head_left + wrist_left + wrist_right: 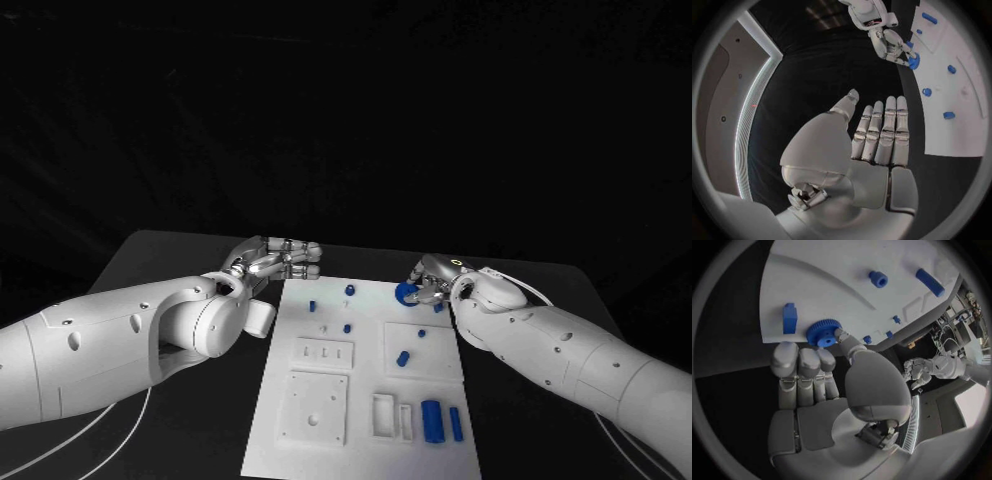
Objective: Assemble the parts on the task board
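The left hand hangs over the black tabletop, just beside the far left corner of the task board, at about 10 o'clock from the board's middle. Its fingers lie straight and close together, with the thumb out to the side. It holds nothing.

The white board lies in the middle of the tabletop. Small blue parts sit on it. Some little pegs are at the far end, one short piece is near the middle, and two long bars stand at about 5 o'clock, at the near end.

The right hand is at the far right corner of the board, at about 1 o'clock. It has a blue gear pinched between the thumb and the fingertips. The other fingers are bent side by side next to the gear. A small blue block sits just beside the gear on the board.

What could go wrong? The gear is held just at its edge, so I think it could slip or tip if the hand moves fast. It could also bump the blue block next to it and push it away. If the gear comes down tilted, it may not sit on its spot. The left hand is near the board edge and could nudge the board if it swings in.
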Controlling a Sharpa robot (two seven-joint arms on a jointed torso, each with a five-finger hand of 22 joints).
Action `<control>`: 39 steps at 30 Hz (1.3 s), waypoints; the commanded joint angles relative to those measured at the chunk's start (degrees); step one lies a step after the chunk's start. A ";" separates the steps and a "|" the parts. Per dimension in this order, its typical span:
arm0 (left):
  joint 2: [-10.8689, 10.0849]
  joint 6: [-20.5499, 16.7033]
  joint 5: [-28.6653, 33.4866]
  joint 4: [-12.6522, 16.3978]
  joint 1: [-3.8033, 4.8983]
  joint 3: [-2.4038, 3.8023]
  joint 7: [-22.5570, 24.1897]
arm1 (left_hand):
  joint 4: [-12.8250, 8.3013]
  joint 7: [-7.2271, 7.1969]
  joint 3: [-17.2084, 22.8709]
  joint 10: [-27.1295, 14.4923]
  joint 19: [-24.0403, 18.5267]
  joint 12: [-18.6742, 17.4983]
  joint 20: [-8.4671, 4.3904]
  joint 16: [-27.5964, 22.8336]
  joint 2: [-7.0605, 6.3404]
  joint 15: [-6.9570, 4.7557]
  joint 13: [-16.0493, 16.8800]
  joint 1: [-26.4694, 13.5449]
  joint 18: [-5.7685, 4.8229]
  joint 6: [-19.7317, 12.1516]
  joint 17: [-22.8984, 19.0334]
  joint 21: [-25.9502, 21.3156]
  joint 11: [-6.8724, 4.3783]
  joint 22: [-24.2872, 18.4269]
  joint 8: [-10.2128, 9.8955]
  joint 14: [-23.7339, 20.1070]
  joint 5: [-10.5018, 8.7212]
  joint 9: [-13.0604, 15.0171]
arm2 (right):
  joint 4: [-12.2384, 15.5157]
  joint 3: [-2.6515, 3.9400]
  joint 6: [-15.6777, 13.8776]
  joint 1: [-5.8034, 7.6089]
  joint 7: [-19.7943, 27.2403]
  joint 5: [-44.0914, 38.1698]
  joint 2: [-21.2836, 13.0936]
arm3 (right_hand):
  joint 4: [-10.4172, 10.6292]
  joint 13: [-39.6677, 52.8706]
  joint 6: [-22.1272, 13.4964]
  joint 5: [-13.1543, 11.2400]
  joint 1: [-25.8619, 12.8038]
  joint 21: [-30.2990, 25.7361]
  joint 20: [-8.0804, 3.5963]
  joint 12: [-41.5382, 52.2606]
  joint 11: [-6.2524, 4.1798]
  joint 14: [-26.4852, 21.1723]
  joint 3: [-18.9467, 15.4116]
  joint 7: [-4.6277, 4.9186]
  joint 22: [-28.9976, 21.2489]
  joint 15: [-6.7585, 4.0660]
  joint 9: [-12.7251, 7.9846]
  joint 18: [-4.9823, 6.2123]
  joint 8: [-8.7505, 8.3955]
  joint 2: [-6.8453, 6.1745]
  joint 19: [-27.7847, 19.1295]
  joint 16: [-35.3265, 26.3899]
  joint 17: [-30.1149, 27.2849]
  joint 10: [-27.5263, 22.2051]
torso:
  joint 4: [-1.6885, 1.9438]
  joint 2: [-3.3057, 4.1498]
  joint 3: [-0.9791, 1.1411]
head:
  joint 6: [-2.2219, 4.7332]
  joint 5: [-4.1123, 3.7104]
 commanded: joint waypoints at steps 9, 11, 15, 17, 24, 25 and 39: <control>0.00 1.17 0.21 0.10 0.07 0.05 0.05 | -0.02 0.02 0.06 -0.49 -0.26 0.28 0.01 -0.17 0.34 0.08 0.07 -0.16 -0.03 -0.06 0.06 0.23 -0.07 -0.09 0.22 0.06 0.29 0.07 | 1.03 -0.63 1.30 -0.44 -0.73 -2.30 -0.41 | -3.44 0.62 3.51 4.34 -0.96 1.51 -0.12 1.13 -0.61 0.36 4.32 -0.77 6.52 -0.36 0.27 0.30 0.33 1.13 -0.28 0.73 0.75 0.06 | -0.10 -0.08 0.04 | 0.01 0.06; -0.05 1.16 0.21 0.12 0.07 0.05 0.03 | -0.02 0.02 0.06 -0.49 -0.26 0.28 0.01 -0.17 0.34 0.08 0.07 -0.16 -0.03 -0.06 0.06 0.23 -0.07 -0.09 0.22 0.06 0.29 0.07 | 1.74 -0.66 0.22 -0.45 -1.02 -2.89 -0.52 | -3.63 0.80 4.75 4.97 -1.43 1.91 -0.31 1.38 -0.83 0.37 4.99 -1.06 6.58 -0.53 0.26 0.22 0.24 1.13 -0.20 0.78 0.83 0.23 | -0.13 -0.08 0.07 | 0.05 0.05; -0.07 1.16 0.21 0.14 0.07 0.05 0.03 | -0.02 0.02 0.06 -0.49 -0.26 0.28 0.01 -0.17 0.34 0.08 0.07 -0.16 -0.03 -0.06 0.06 0.23 -0.07 -0.09 0.22 0.06 0.29 0.07 | 3.40 -0.70 -2.12 -0.44 -1.75 -4.04 -0.79 | -3.77 1.05 5.61 5.61 -1.88 2.21 -0.48 1.65 -0.95 0.43 5.38 -1.30 6.60 -0.65 0.30 0.11 0.28 1.16 -0.19 0.93 1.01 0.45 | -0.08 -0.05 0.04 | 0.14 0.09; -0.07 1.17 0.21 0.16 0.07 0.05 0.03 | -0.02 0.02 0.06 -0.49 -0.26 0.28 0.01 -0.17 0.34 0.08 0.07 -0.16 -0.03 -0.06 0.06 0.23 -0.07 -0.09 0.22 0.06 0.29 0.07 | 4.48 -0.70 -3.31 -0.44 -2.28 -4.60 -1.02 | -3.70 1.13 5.84 5.66 -2.04 2.42 -0.54 1.77 -0.99 0.46 5.27 -1.40 6.63 -0.72 0.31 0.08 0.30 1.07 -0.13 0.99 1.06 0.55 | -0.05 -0.05 0.02 | 0.11 0.15; -0.23 1.27 0.21 0.19 0.08 0.05 -0.18 | 0.06 0.00 0.13 -0.45 -0.25 0.29 -0.02 -0.16 0.41 0.07 0.07 -0.17 -0.03 0.06 0.06 0.27 -0.10 -0.08 0.23 0.11 0.29 0.08 | 10.27 -0.71 -7.54 -0.44 -5.12 -7.13 -2.33 | -3.46 1.59 6.31 5.20 -2.02 3.32 -0.79 2.17 -1.12 0.52 5.99 -1.55 6.78 -0.89 0.29 -0.06 0.27 0.69 0.05 1.18 1.23 0.87 | -0.11 -0.15 -0.07 | 0.13 0.37; -0.24 1.27 0.21 0.20 0.08 0.05 -0.18 | 0.06 0.00 0.13 -0.45 -0.25 0.29 -0.02 -0.16 0.41 0.07 0.07 -0.17 -0.03 0.06 0.06 0.27 -0.10 -0.08 0.23 0.11 0.29 0.08 | 11.04 -0.71 -7.94 -0.44 -5.42 -7.46 -2.44 | -3.41 1.66 6.31 5.13 -2.01 3.51 -0.78 2.24 -1.13 0.51 6.07 -1.54 6.82 -0.89 0.29 -0.08 0.26 0.64 0.08 1.15 1.21 0.92 | -0.12 -0.16 -0.08 | 0.17 0.40; -0.18 1.32 0.21 0.48 0.09 0.05 -0.25 | 0.06 0.00 0.13 -0.45 -0.25 0.29 -0.02 -0.16 0.41 0.07 0.07 -0.17 -0.03 0.06 0.06 0.27 -0.10 -0.08 0.23 0.11 0.29 0.08 | 15.67 -1.96 -10.02 -0.44 -7.58 -9.83 -0.10 | -2.47 1.82 6.37 4.36 -1.88 4.24 -0.77 2.22 -1.08 0.52 6.57 -1.58 6.92 -0.92 0.28 -0.01 0.26 0.12 0.13 1.22 1.14 1.14 | 0.24 -0.04 -0.24 | 0.65 0.47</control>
